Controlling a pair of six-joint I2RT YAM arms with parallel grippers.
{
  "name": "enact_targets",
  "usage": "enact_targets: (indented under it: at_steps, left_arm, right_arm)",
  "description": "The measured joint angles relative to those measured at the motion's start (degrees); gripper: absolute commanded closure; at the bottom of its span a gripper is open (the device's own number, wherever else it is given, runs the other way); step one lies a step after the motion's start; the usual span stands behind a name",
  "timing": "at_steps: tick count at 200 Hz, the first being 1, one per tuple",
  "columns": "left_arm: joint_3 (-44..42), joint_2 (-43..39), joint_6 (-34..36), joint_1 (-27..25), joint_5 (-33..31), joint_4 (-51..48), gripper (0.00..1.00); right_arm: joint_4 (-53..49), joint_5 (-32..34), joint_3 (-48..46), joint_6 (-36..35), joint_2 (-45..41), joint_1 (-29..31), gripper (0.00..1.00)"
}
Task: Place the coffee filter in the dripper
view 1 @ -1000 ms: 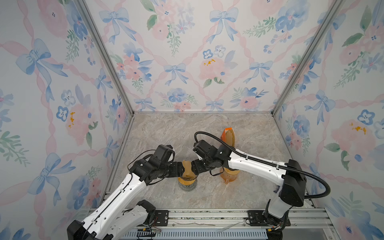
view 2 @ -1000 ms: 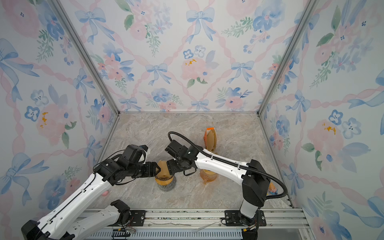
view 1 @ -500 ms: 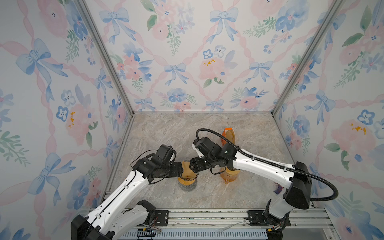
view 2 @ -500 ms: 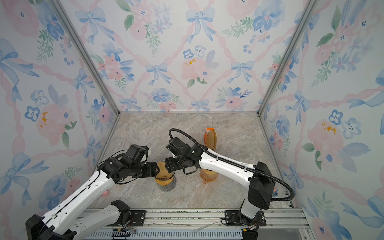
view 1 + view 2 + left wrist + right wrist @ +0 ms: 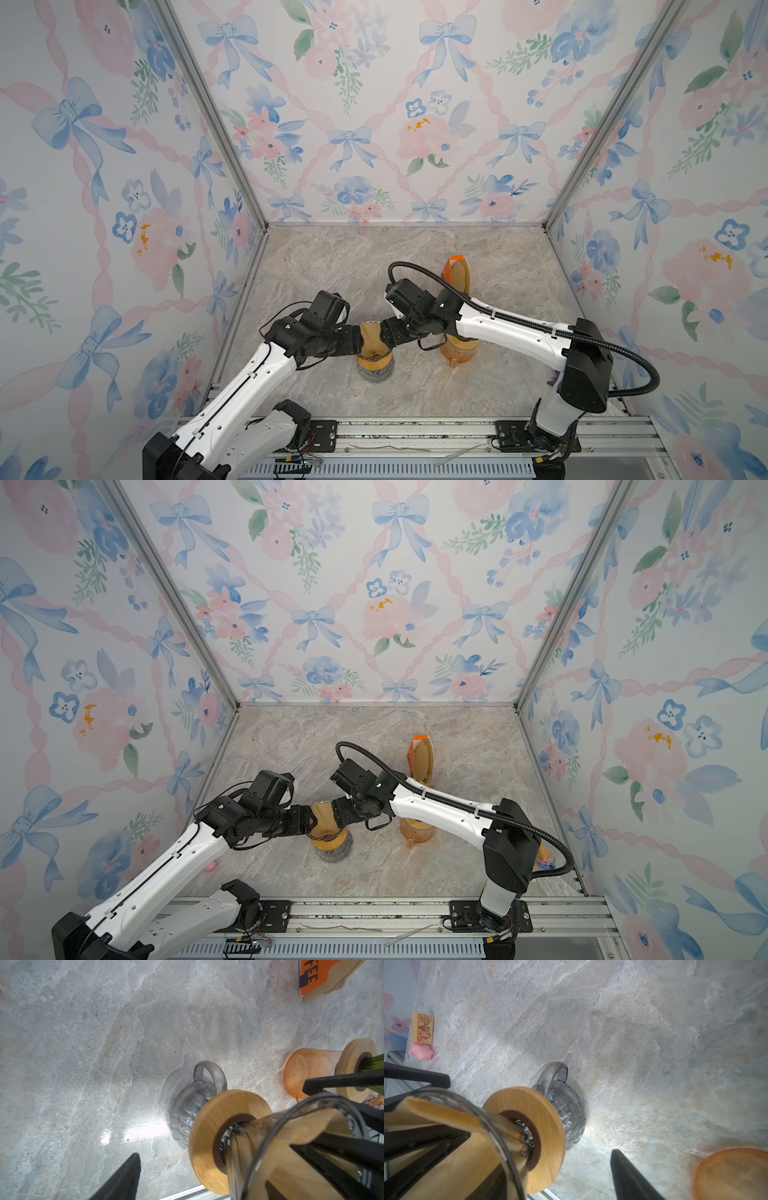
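Marble tabletop (image 5: 332,266): filter (image 5: 371,332), left tool (image 5: 358,338), right tool (image 5: 386,335) unchanged.

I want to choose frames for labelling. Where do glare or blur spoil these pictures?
Left wrist view: a white glare patch on the marble table beside the glass carafe; the close dripper and paper filter are soft. Right wrist view: similar glare next to the carafe, and the orange vessel at the edge is blurred. Both top views: even light, sharp, no glare.

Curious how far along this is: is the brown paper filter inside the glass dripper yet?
Inside: the filter shows through the glass dripper in both wrist views, its top edge sitting within the rim.
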Motion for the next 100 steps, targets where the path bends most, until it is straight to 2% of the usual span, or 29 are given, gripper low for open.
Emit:
enact_targets:
  at_steps: [100]
  left_arm:
    - [-0.57, -2.05, 0.37, 0.87, 2.45, 0.13, 0.2]
  right_arm:
    - [1.44, -0.46, 0.0, 0.2, -1.75, 0.07, 0.29]
